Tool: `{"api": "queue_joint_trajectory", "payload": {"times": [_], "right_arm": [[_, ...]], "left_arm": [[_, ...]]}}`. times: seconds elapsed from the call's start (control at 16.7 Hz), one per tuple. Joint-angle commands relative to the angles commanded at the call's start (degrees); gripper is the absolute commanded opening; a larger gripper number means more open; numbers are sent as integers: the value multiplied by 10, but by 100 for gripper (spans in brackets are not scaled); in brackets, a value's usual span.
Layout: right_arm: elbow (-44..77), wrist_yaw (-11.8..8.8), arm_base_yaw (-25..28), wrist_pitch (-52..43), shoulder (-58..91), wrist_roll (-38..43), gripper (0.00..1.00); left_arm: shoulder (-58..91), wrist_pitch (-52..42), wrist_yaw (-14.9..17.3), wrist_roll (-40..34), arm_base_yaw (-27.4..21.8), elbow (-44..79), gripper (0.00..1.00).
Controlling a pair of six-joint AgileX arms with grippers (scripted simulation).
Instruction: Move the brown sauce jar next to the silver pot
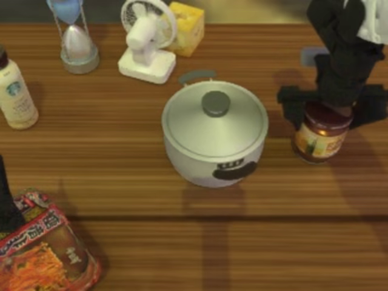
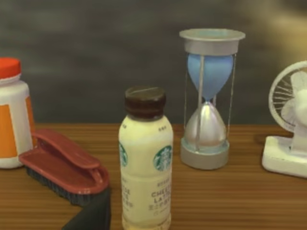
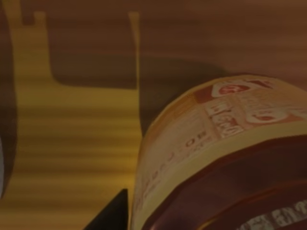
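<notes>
The brown sauce jar (image 1: 320,134), with its yellow-orange label and dark lid, stands just right of the silver pot (image 1: 214,133), a narrow strip of table between them. My right gripper (image 1: 337,97) comes down on the jar from above and is shut on it near the lid. In the right wrist view the jar (image 3: 225,158) fills the lower right, with one dark fingertip (image 3: 111,216) against its label. The pot has a domed lid, a grey knob and a black mark on its front. My left gripper (image 1: 6,203) is parked at the table's left edge.
A cream bottle (image 1: 15,91) stands at the far left, an hourglass (image 1: 76,36), a white fan (image 1: 145,42) and a yellow box (image 1: 187,27) along the back. A noodle packet (image 1: 42,254) lies front left. The left wrist view adds a red brush (image 2: 62,167) and a white orange-capped jar (image 2: 12,115).
</notes>
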Motion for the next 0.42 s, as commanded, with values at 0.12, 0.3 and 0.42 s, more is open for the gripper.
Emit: {"api": "queue_joint_trajectory", "payload": {"times": [0.12, 0.3, 0.42], "right_arm": [[0, 0, 0, 0, 0, 0, 100], [0, 0, 0, 0, 0, 0, 100], [0, 0, 0, 0, 0, 0, 100]], "left_arm": [[0, 0, 0, 0, 0, 0, 100], [0, 0, 0, 0, 0, 0, 100], [0, 0, 0, 0, 0, 0, 100]]}}
